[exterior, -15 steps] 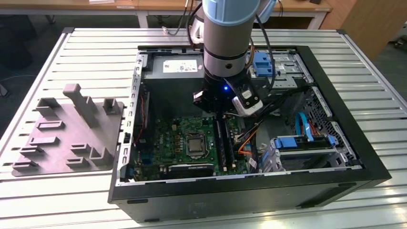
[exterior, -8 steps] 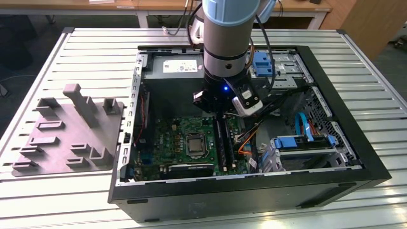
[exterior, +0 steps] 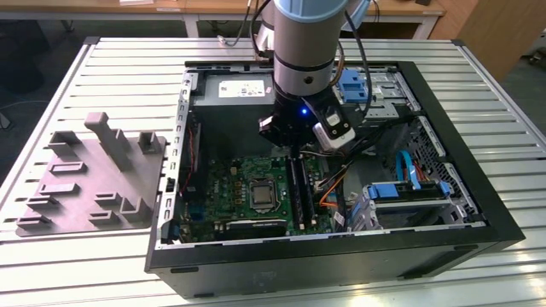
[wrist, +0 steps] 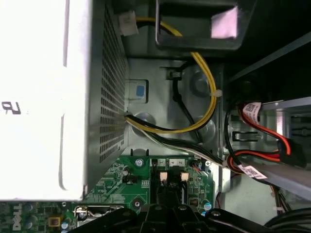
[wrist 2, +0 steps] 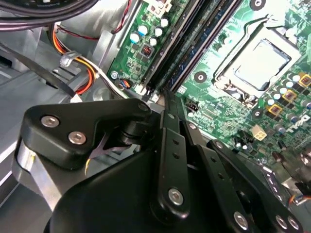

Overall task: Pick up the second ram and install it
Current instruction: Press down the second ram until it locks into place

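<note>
Even overhead light keeps the ribbed worktop (exterior: 477,89) bright while the computer case (exterior: 341,256) interior falls dim, the power-supply box (wrist: 43,97) blows out to white glare, and the near claw (wrist 2: 167,145) linkage looks softly blurred.

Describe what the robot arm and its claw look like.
The arm is a thick silver-grey cylinder with a pale blue joint cap on top and a small blue light lower down. Black cables run alongside it. The claw is matte black, built from flat linkage bars joined by silver screws.
</note>
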Motion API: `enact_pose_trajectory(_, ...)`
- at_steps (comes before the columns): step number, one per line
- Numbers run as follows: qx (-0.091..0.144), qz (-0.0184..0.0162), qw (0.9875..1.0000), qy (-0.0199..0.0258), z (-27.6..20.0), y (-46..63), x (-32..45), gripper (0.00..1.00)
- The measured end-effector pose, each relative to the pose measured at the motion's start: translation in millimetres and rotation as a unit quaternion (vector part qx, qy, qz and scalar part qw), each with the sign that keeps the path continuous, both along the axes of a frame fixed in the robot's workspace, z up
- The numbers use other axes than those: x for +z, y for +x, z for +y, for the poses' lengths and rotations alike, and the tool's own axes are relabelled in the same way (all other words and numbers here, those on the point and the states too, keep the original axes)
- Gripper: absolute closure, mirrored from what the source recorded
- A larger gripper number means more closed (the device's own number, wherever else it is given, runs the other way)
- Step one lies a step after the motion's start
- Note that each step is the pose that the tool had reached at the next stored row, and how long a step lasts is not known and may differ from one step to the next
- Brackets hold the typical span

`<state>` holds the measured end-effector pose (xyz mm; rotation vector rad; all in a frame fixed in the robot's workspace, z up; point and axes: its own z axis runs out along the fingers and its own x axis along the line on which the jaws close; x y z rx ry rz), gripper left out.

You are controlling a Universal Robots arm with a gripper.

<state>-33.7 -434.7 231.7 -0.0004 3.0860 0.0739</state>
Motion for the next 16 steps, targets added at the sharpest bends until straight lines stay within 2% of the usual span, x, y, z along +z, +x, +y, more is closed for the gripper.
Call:
enact_pose_trajectory(3, 0.000, 0.0001, 1.0000, -0.0001, -0.6, 0.0, 0.3, 0.90)
enact_pose_trajectory(6, 0.000, 0.0000, 1.0000, 0.0000, -4.7, 0.0, 0.2, 0.90)
enact_pose_trajectory(9, 0.000, 0.0000, 1.0000, 0.0000, -11.9, 0.0, 0.2, 0.90)
enact_pose_trajectory(16, 0.000, 0.0000, 1.0000, -0.0001, -33.1, 0.0, 0.2, 0.90)
